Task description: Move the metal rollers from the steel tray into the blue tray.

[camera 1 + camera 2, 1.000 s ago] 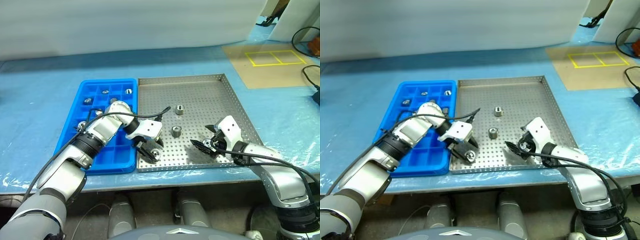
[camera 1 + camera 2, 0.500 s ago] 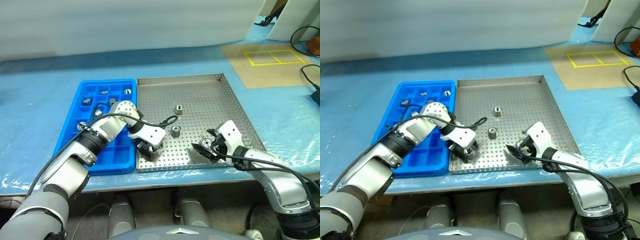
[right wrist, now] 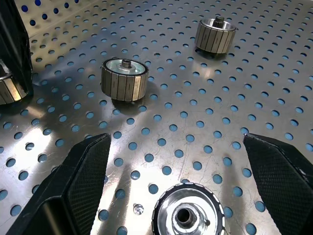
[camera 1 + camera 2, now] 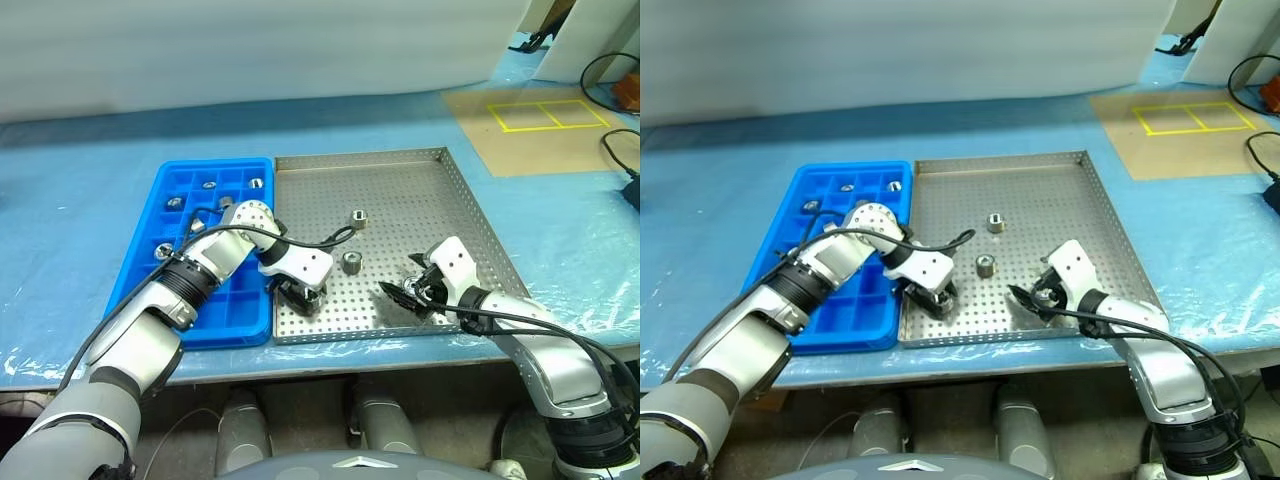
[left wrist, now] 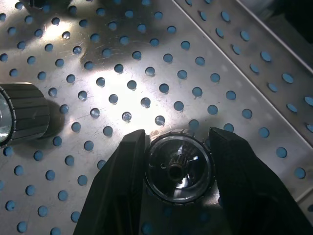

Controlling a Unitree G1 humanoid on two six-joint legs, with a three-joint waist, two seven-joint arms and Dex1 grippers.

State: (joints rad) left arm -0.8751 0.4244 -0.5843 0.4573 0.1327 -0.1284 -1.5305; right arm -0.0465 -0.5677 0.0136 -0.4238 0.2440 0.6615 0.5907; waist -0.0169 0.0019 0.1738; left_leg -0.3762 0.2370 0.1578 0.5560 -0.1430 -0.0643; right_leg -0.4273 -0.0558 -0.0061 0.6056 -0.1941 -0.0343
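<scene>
Roller clamped in L gripper; R gripper wide, straddling another.

Roller clamped between black fingers, lower rim well clear of the picture's edge. Rollers in the blue tray too small to count.

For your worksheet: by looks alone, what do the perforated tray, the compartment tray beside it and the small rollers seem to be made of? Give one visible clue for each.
Steel tray: apparently bare sheet metal, grey and shiny, with glare between its punched holes.
Blue tray: probably moulded plastic, uniformly bright blue, with a soft sheen.
Metal rollers: likely machined metal, silver-grey, with grooved sides and mirror-bright end faces.
</scene>
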